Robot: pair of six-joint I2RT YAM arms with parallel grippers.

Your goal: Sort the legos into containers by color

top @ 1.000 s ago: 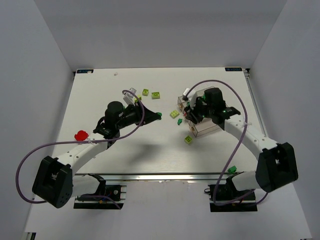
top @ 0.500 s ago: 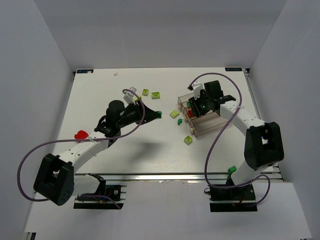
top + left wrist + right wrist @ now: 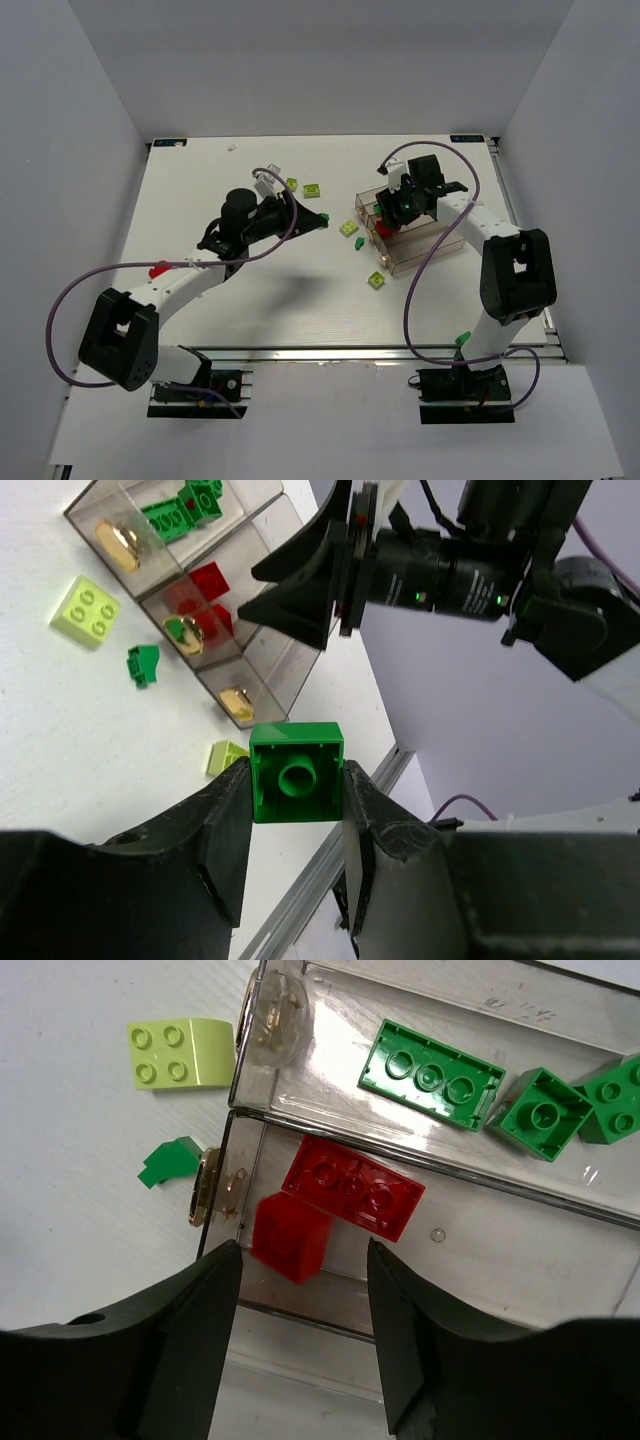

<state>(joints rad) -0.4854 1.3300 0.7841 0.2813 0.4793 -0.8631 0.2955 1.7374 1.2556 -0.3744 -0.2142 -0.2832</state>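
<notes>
Left gripper [image 3: 296,785] pinches green brick [image 3: 296,765]; right gripper [image 3: 302,1265] gapes over middle bin [image 3: 500,1250] edge, red brick [image 3: 290,1238] seemingly loose.

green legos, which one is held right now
The square green lego pinched in the left gripper; the other greens lie in a bin or on the table.

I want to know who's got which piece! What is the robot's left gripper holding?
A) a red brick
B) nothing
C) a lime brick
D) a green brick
D: the left gripper pinches a green brick between its two fingers, with the brick's hollow underside facing the wrist camera.
</notes>
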